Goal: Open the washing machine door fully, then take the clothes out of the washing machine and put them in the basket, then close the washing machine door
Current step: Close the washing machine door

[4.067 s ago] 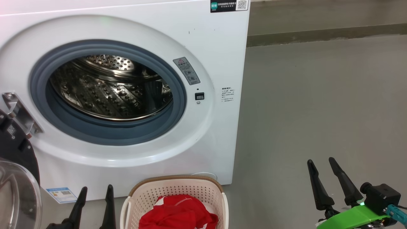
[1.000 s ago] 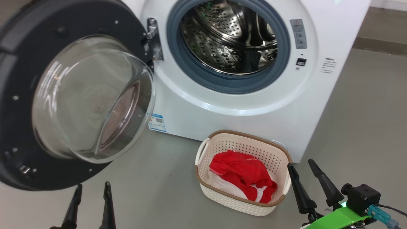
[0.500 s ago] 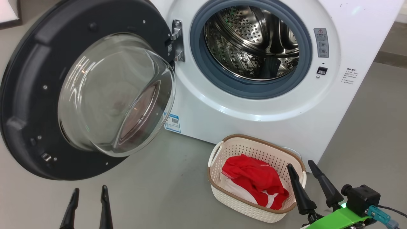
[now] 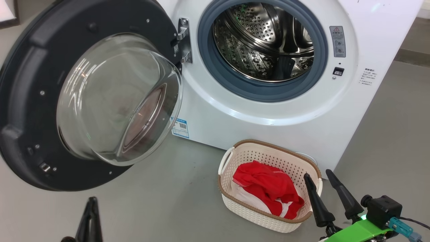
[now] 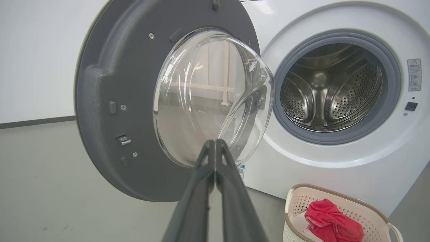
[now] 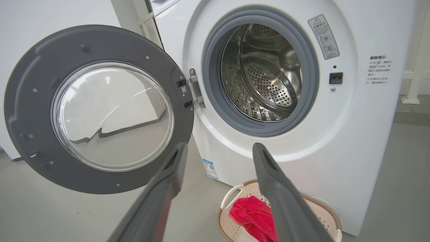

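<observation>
Grey floor: smooth and matt, with faint marks, across the lower part of the head view.
White wall: plain, upper left of the left wrist view, ending in a dark skirting strip at floor level.
White post: upright on a flat foot, right edge of the right wrist view.
Dark kerb band: upper right of the head view.

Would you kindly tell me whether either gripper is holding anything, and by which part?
Nothing is held: the left gripper is shut on empty air, and the right gripper stands open and empty.
</observation>
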Motion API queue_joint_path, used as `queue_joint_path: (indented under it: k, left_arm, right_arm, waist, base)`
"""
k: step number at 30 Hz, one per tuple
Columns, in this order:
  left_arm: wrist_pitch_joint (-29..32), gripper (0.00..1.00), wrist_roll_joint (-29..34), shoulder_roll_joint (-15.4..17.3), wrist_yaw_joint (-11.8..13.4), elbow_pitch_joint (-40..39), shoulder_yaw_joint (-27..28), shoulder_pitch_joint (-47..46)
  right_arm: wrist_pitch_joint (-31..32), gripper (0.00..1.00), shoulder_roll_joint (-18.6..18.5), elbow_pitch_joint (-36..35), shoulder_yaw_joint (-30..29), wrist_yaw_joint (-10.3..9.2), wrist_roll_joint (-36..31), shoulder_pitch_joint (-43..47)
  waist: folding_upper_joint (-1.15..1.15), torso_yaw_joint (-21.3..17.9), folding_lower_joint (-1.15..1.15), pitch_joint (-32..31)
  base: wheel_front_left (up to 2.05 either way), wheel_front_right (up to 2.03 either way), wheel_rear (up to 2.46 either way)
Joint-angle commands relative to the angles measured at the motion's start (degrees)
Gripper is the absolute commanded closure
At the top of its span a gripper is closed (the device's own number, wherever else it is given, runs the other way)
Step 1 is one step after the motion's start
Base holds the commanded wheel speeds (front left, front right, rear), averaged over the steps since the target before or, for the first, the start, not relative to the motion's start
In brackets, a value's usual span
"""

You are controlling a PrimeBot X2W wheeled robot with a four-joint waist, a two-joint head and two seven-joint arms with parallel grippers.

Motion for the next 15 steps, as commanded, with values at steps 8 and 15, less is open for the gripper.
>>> queue_joint_path:
  k: [8, 15]
  left_arm:
    - [-0.69, 1.00, -0.01, 1.83, 2.01, -4.83, 6.11, -6.07]
    - [-0.69, 1.00, 0.85, 4.81, 3.83, -8.96, 10.60, -11.36]
  right_arm:
    - [-0.36, 0.00, -1.23, -1.28, 1.61, 0.20, 0.24, -1.25]
    - [-0.36, 0.00, -2.19, -0.92, 2.53, 0.20, 0.23, -1.66]
  waist:
    - [0.00, -0.57, 0.00, 0.38]
    - [0.00, -1.68, 0.00, 0.97]
  base:
    - [0.00, 0.00, 0.00]
    - [0.00, 0.00, 0.00]
